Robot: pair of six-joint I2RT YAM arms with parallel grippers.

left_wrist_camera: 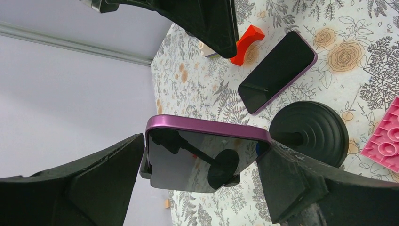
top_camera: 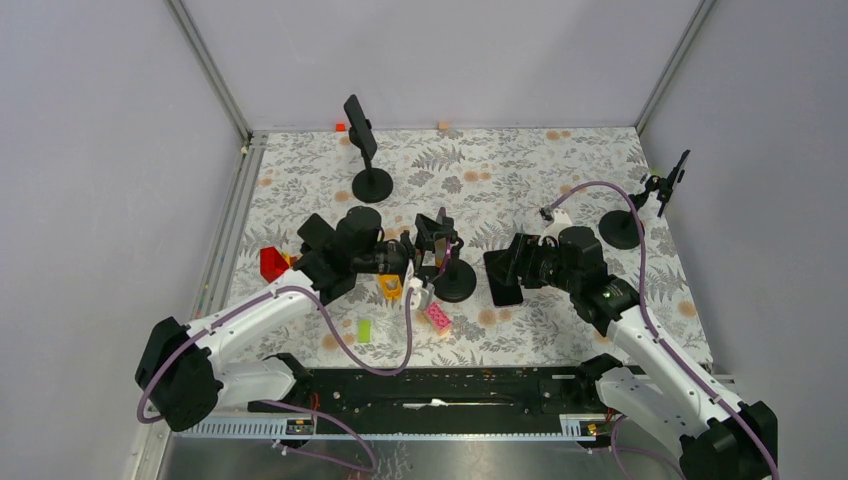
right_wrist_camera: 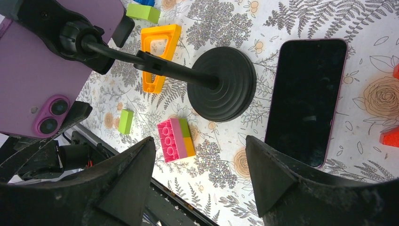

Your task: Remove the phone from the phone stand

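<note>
Phone (left_wrist_camera: pixel 207 129): clamped in the stand's cradle (right_wrist_camera: pixel 70 28), at the centre of the left wrist view, purple edge uppermost, dark screen facing that camera; not yet off.
Stand (right_wrist_camera: pixel 223 84): round black base flat on the patterned table (right_wrist_camera: pixel 291 19), thin arm slanting toward the upper left of the right wrist view, up to the cradle.
Left gripper (left_wrist_camera: pixel 201 153): spread wide, fingers (left_wrist_camera: pixel 94 183) on either side of the phone, probably set to close on its edges and draw it out.
Right gripper (right_wrist_camera: pixel 200 150): fairly wide, holding nothing, hanging over the second phone; perhaps placed to steady the stand during the pull.
Second phone (right_wrist_camera: pixel 308 99): flat on the table, screen up, just right of the base; seemingly no part in this step.
Hard to tell: whether the left fingers touch the phone's edges. Cradle grips mostly behind the phone in the left wrist view. Phone cut off at the upper left of the right wrist view. Only a dark cluster at the centre of the top view.
</note>
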